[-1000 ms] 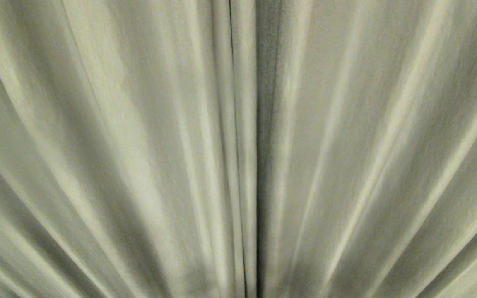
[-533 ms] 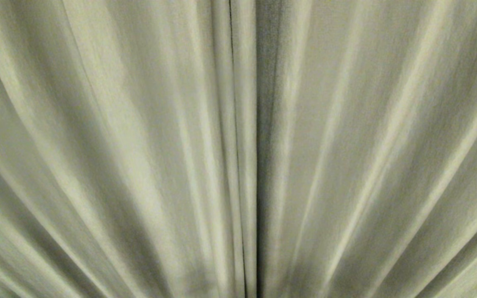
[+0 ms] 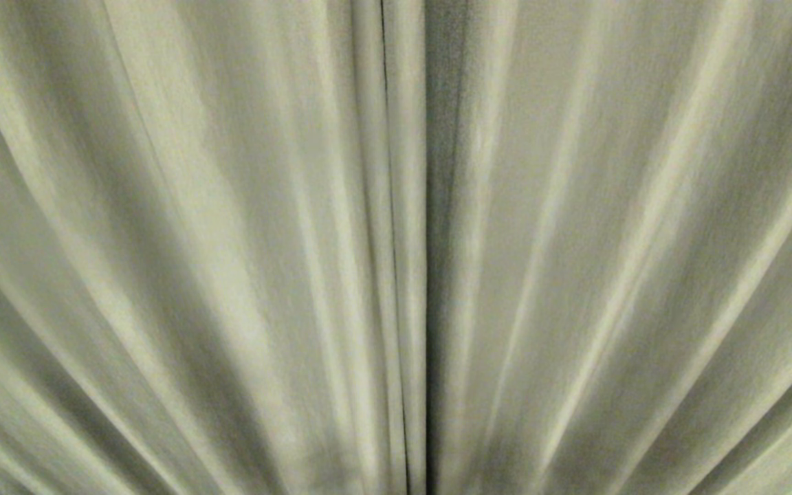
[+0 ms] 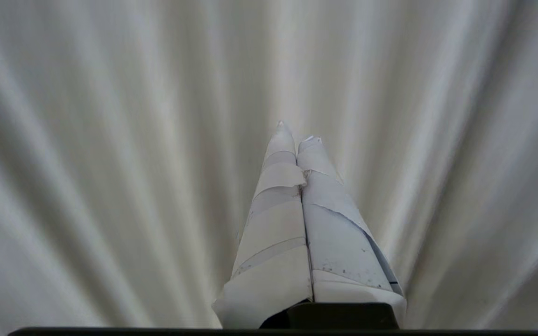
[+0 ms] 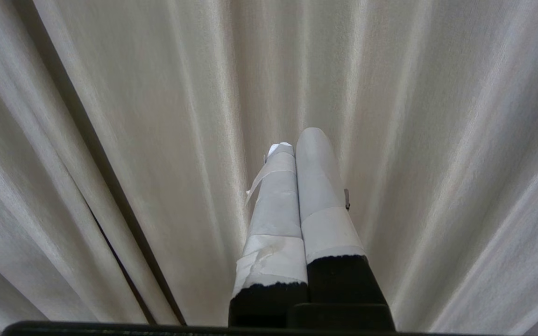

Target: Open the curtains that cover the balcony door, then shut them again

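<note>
Fingers of both the left end effector (image 4: 295,138) and right end effector (image 5: 297,140) pressed together, empty, facing curtains (image 3: 231,240).

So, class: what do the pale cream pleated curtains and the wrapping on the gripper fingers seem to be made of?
Pale cream pleated curtains: apparently thick matte woven cloth; fine grain, soft folds. White wrapping on the right gripper fingers: probably tape; overlapping bands, torn edges.

Dim, even, soft lighting.
Shadowed pleat troughs across the curtains (image 3: 231,240); darkest band right of centre; slight blur, folds fanning toward edges.
</note>
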### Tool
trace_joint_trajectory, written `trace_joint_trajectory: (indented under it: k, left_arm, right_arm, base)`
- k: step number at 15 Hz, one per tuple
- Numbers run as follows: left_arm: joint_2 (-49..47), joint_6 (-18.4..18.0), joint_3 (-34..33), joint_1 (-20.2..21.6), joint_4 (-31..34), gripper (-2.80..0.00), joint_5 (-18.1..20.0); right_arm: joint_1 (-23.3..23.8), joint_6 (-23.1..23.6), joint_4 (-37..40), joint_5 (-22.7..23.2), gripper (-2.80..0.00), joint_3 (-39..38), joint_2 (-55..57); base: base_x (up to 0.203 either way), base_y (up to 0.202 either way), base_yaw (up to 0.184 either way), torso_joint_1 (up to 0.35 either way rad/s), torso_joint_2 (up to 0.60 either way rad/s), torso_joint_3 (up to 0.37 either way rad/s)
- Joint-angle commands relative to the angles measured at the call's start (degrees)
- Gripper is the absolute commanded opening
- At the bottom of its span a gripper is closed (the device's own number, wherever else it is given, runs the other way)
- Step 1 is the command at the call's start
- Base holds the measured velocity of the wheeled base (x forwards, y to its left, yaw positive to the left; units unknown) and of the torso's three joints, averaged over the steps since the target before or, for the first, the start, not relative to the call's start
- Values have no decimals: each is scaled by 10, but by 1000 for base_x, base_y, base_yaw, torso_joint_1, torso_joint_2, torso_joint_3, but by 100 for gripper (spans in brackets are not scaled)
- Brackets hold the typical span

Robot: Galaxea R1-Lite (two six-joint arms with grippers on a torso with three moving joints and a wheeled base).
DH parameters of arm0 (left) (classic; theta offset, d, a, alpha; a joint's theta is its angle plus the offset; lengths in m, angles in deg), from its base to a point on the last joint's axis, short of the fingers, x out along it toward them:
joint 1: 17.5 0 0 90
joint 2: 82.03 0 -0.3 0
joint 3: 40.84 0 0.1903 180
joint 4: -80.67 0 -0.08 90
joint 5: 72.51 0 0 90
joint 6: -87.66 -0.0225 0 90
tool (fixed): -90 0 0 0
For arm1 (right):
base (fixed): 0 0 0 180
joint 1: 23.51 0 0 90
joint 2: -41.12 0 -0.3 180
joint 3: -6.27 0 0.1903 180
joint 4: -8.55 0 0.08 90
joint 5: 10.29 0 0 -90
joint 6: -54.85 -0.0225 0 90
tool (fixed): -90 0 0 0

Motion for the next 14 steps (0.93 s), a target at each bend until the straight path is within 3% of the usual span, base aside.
trace_joint_trajectory:
  k: [1, 4, 8, 11, 14]
  left_arm:
    - [-42, 1, 52, 1, 4, -280, 36]
    - [-46, -3, 105, 2, 54, -280, 52]
    - [-121, -11, 174, -18, 104, -280, 113]
    - [-216, -28, 232, -74, 106, -280, 153]
    - [-307, -35, 294, -185, 107, -280, 162]
  right_arm:
    - [0, 0, 0, 0, -280, 0, 1]
    - [0, 0, 0, 0, -280, 0, 1]
    - [0, 0, 0, 0, -280, 0, 1]
    - [0, 0, 0, 0, -280, 0, 1]
    - [0, 0, 0, 0, -280, 0, 1]
  base:
    - [0, 0, 0, 0, 0, 0]
    - [0, 0, 0, 0, 0, 0]
    - [0, 0, 0, 0, 0, 0]
    - [0, 0, 0, 0, 0, 0]
    - [0, 0, 0, 0, 0, 0]
